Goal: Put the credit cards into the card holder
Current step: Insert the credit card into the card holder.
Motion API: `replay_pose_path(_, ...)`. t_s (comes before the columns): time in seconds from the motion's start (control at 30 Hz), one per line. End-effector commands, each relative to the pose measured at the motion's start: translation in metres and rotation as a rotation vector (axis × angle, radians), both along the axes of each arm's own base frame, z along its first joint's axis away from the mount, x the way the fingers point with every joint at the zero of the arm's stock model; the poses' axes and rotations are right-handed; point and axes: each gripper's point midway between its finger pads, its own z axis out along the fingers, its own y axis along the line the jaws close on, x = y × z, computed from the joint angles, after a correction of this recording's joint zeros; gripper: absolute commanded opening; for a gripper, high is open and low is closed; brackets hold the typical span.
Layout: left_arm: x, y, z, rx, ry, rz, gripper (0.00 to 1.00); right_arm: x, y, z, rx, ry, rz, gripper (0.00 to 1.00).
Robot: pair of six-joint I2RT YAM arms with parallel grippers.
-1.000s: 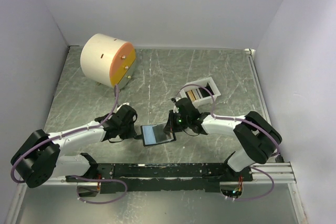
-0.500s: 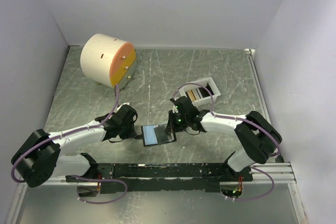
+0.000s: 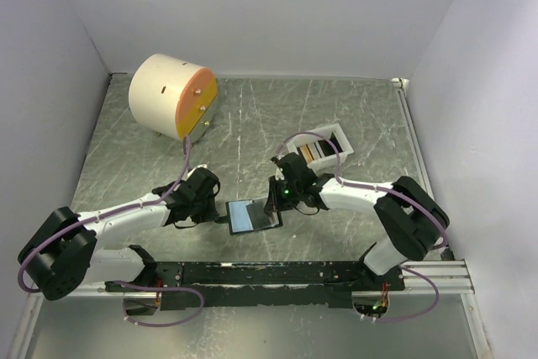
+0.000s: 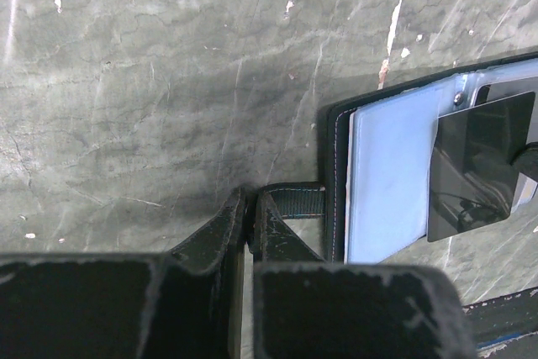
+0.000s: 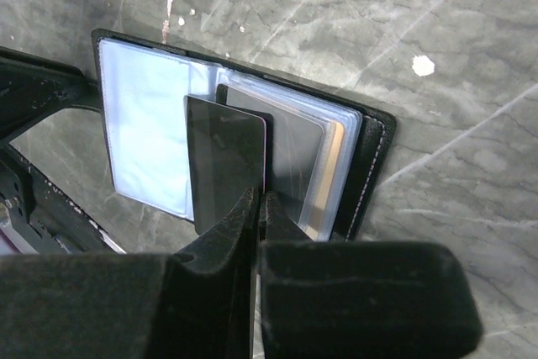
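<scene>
The black card holder (image 3: 252,215) lies open on the table between the arms, with clear sleeves showing. My left gripper (image 4: 251,201) is shut on the holder's black strap tab at its left edge (image 4: 340,174). My right gripper (image 5: 261,201) is shut on the near edge of a credit card (image 5: 225,166), which looks dark in shadow. The card lies slanted over the holder's sleeves (image 5: 294,145), its far edge at the fold. In the top view the right gripper (image 3: 273,202) is at the holder's right edge. More credit cards (image 3: 312,151) stand in the white tray.
A white open-topped tray (image 3: 340,139) sits behind the right arm. A big cream cylinder with an orange face (image 3: 172,96) stands at the back left. White walls close in the table on three sides. A black rail (image 3: 269,273) runs along the near edge.
The right wrist has shifted very slightly to the left. The card, the holder and the left arm stand as before.
</scene>
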Motion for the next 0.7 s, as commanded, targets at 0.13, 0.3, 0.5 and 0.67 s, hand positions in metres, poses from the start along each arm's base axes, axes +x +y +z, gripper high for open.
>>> replay_pose_path(0.13, 0.004, 0.000, 0.001, 0.022, -0.008, -0.006, 0.11, 0.000, 0.013, -0.004, 0.011, 0.003, 0.065, 0.00)
replay_pose_path(0.3, 0.004, -0.001, 0.001, 0.019, -0.007, -0.005, 0.11, 0.001, 0.016, -0.005, 0.038, -0.003, 0.036, 0.00)
replay_pose_path(0.5, -0.001, -0.004, 0.000, -0.012, 0.007, -0.008, 0.11, 0.003, 0.016, -0.005, 0.103, -0.012, -0.051, 0.00)
replay_pose_path(0.67, -0.008, -0.012, 0.001, -0.081, 0.024, -0.013, 0.12, 0.000, 0.017, -0.006, 0.154, 0.010, -0.103, 0.00)
